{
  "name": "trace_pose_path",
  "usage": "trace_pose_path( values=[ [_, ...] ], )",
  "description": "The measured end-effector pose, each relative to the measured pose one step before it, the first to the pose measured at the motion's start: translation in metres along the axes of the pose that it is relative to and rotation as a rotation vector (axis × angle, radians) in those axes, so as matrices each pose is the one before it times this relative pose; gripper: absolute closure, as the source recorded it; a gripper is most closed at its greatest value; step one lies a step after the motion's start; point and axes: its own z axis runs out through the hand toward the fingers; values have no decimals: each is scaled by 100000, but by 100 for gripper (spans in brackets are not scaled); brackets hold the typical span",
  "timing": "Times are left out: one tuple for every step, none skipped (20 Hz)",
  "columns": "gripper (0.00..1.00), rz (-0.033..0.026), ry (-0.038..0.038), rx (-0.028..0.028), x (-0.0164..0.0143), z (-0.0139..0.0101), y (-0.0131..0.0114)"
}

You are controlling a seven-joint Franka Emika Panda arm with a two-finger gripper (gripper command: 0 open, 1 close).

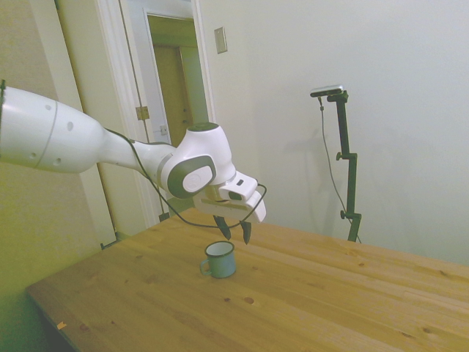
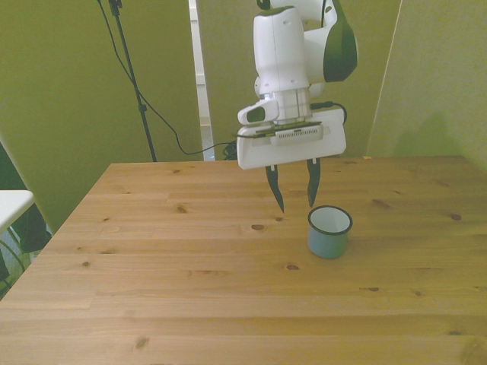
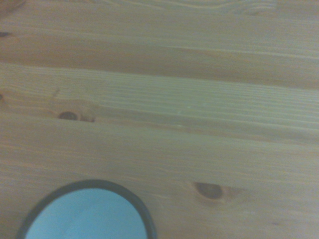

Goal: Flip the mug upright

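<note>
One table, wooden, is showing in all my views. I'm seeing the white arm reaching in and tilting the gripper down, fingers spread apart and gripping nothing. It's hanging clear above the wood, tips just above and beside the mug, not touching it. In the front view the mug is sitting just to the front view's right of the fingertips. It's standing upright on the table, mouth facing up, dark rim and pale inside showing. Side view is showing the loop handle sticking out. Wrist view is catching only part of the rim, blurred.
</note>
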Motion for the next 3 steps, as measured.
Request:
trace_pose_path(
  values=[
    [0,920,2268,-2038,-495,-776,311],
    [0,813,2063,-1774,-598,-715,229],
    [0,847,1942,-1489,-622,-663,127]
  ],
)
